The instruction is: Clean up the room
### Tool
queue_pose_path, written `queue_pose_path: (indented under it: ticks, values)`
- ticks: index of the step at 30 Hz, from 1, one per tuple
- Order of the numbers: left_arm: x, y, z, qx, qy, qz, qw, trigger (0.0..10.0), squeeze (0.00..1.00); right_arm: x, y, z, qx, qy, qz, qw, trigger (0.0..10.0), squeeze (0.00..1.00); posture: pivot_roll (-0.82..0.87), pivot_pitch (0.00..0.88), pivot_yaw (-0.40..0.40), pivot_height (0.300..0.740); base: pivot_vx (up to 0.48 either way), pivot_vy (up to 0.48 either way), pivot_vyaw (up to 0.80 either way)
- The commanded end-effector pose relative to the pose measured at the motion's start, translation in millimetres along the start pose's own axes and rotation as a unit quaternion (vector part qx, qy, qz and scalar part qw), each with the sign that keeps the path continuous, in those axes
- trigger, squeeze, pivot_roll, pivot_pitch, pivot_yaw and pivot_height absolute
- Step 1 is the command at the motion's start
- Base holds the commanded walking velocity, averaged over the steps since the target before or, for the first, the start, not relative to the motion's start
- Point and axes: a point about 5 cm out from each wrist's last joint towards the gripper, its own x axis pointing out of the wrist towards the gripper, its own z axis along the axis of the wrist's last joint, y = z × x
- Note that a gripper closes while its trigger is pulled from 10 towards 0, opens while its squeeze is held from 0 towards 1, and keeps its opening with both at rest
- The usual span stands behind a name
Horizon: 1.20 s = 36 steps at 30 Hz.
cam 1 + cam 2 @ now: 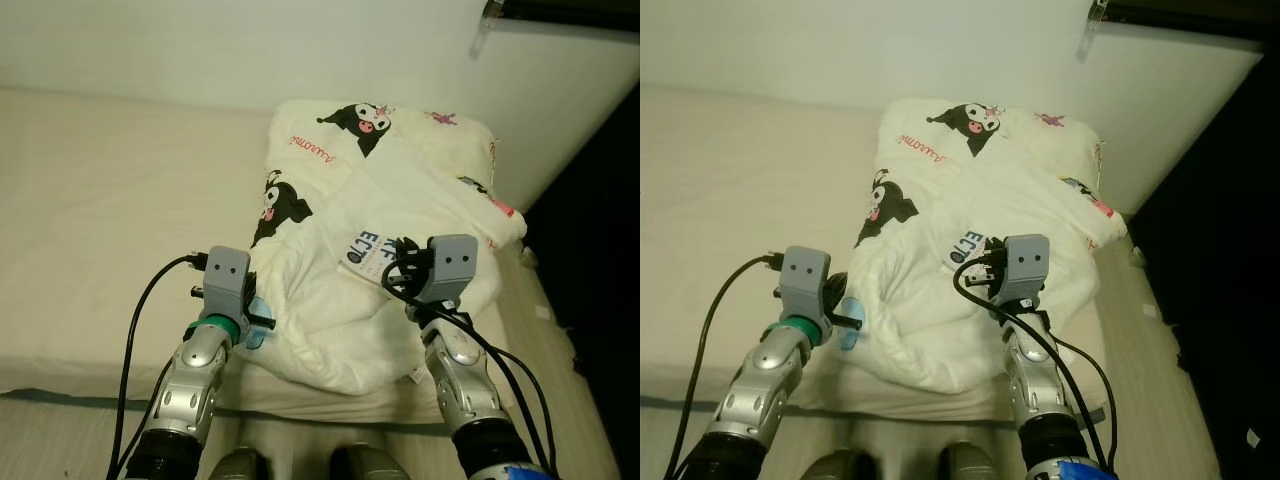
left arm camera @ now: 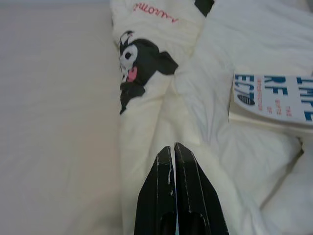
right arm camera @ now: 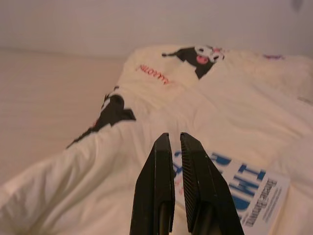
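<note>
Bed's (image 1: 110, 200) got a rumpled cartoon blanket (image 1: 330, 200) with a book (image 1: 366, 252) on it, lying at about 10 o'clock just past the right gripper (image 3: 176, 161), fingers nearly together, while the left gripper (image 2: 173, 169), pressed together, sits farther off.

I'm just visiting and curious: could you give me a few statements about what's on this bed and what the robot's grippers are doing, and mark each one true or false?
1. A book lies on the cartoon-print blanket. True.
2. The blanket is spread flat over the whole mattress. False: it lies bunched on one side.
3. The left gripper grips the book. False: its fingers are shut on nothing, above a blanket fold.
4. The right gripper is near the book. True.
</note>
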Motion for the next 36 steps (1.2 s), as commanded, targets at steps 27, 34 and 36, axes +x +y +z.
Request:
queue_pose_path:
  ticks: [27, 34, 36]
  values:
    - [-0.1, -3.6, -1.5, -0.001, 0.006, -0.013, 1.000, 10.0, 0.00, -6.2, -4.5, -9.1, 0.009, 0.021, -0.012, 1.000, 10.0, 0.00, -0.04, 0.051, 0.012, 0.680, -0.183, 0.000, 0.00]
    - [0.3, -3.8, -0.7, 0.000, 0.005, -0.014, 1.000, 10.0, 0.00, -6.3, -5.2, -9.1, 0.008, 0.021, -0.013, 1.000, 10.0, 0.00, -0.04, 0.053, 0.012, 0.680, 0.000, 0.000, 0.00]
    - [0.2, -3.8, -0.7, 0.000, 0.005, -0.014, 1.000, 10.0, 0.00, -6.4, -5.3, -9.1, 0.009, 0.021, -0.013, 1.000, 10.0, 0.00, -0.04, 0.053, 0.012, 0.680, 0.000, 0.000, 0.00]
